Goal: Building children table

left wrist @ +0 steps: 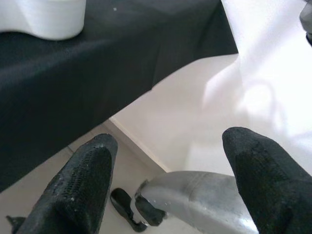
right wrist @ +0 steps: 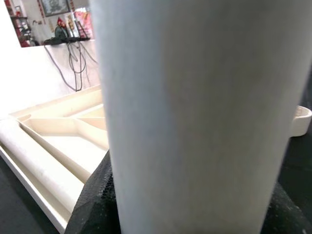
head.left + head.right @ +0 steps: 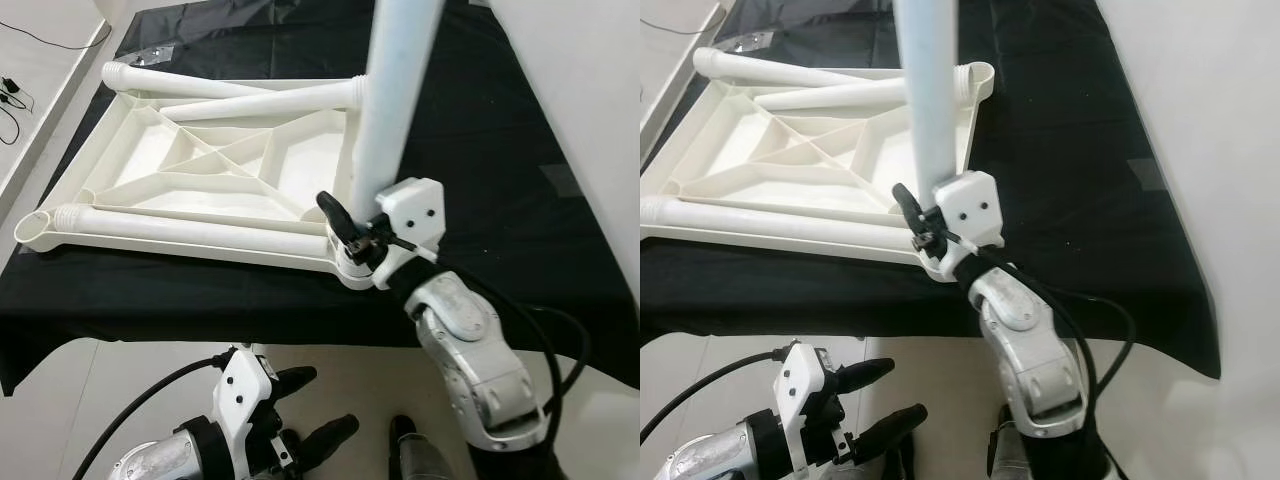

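1. Table top (image 3: 190, 170) lies upside down on the black cloth (image 3: 480, 150), ribbed underside facing up, near the cloth's front edge.
2. Three legs (image 3: 190, 232) lie flat on the top: one along the near edge, two by the far edge.
3. A fourth leg (image 3: 395, 90) stands upright at the top's near right corner, its foot at the corner socket (image 3: 352, 268).
4. Right gripper (image 3: 352, 232) is at the base of the upright leg, just above the socket. Right wrist view: black fingers (image 2: 95, 204) sit on both sides of the leg, clamped on it.
5. Left gripper (image 3: 315, 405) hangs low in front of the cloth's edge, over the floor, well apart from the table parts. Fingers (image 1: 78, 187) spread wide, nothing between them.
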Tool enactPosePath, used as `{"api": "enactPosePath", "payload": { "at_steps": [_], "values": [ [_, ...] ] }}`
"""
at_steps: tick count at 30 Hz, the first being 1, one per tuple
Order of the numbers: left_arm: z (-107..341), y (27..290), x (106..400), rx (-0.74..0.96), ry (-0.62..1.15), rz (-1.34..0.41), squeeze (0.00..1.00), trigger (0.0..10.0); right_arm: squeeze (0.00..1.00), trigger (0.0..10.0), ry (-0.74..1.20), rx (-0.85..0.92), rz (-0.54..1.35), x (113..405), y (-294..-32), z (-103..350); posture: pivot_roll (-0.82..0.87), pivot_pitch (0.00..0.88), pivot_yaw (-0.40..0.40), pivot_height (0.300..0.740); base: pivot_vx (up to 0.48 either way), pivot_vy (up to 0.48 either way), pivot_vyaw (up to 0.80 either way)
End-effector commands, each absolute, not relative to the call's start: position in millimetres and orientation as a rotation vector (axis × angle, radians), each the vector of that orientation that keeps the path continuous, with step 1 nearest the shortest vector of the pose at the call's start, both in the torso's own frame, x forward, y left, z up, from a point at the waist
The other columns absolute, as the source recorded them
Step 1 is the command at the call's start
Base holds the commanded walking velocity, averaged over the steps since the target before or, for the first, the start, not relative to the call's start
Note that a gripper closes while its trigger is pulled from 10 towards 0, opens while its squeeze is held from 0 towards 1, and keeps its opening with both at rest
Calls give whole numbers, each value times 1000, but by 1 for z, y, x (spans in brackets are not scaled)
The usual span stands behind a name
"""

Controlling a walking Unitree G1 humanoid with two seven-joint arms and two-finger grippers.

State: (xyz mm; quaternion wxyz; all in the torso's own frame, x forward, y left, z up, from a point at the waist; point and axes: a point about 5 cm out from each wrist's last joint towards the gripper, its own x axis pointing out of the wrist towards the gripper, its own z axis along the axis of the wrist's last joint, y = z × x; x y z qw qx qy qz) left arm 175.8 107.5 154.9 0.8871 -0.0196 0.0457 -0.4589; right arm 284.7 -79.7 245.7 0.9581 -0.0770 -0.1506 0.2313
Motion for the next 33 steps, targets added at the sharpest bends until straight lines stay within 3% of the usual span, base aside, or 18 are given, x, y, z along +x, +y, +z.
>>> {"api": "enactPosePath", "payload": {
  "at_steps": [1,7,10,17,33],
  "values": [
    [147,107,175,-50,126,-951,0,10000,0,10000,-105,-187,482,296,-81,209,22,322,122,740,0,0,0],
    [147,106,179,-43,113,-941,0,10000,0,10000,-136,-156,777,299,-66,216,26,322,115,740,0,0,0],
    [147,105,179,-41,109,-939,0,10000,0,10000,-154,-151,873,300,-65,221,28,322,112,740,0,0,0],
    [150,104,176,-43,89,-920,0,10000,0,10000,-165,-270,1307,310,-73,232,50,352,106,740,0,0,0],
    [160,105,165,6,56,-876,0,10000,0,10000,-183,-178,1675,331,-80,268,86,410,107,740,0,0,0]
  ]
}}
